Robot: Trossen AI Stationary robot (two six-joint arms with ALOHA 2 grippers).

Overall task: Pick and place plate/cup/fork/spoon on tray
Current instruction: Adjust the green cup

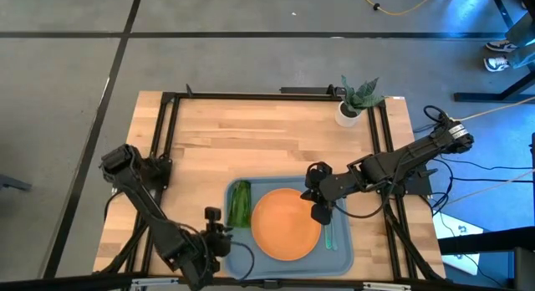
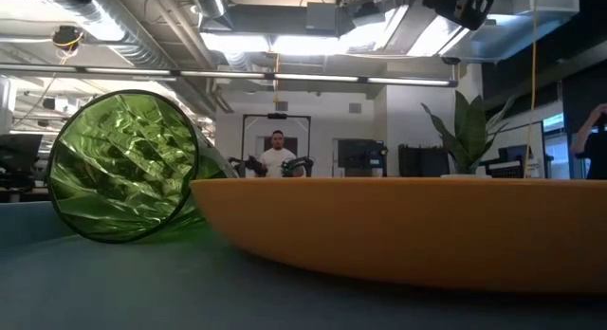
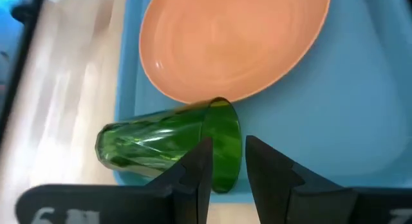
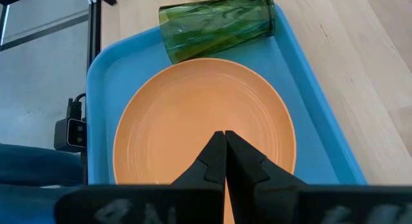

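Observation:
The grey-blue tray point(image 1: 343, 256) lies near the table's front edge. The orange plate point(image 1: 286, 224) rests flat on it. The green cup point(image 1: 240, 203) lies on its side on the tray, left of the plate and against its rim point(image 2: 119, 169). A slim teal utensil point(image 1: 328, 235) lies on the tray right of the plate; its head does not show. My left gripper point(image 3: 225, 166) is slightly open, just near of the cup's open end point(image 3: 222, 143). My right gripper point(image 4: 224, 147) is shut and empty over the plate's right part. My right gripper's shut fingertips point(image 4: 215, 153) point down over the plate point(image 4: 193, 121); they do not touch it.
A leafy plant in a white pot point(image 1: 351, 107) stands at the table's far right corner. Bare wood point(image 1: 251, 140) lies beyond the tray. A black frame point(image 1: 167, 140) runs along the table's edges. A person point(image 2: 277, 159) shows far off in the room.

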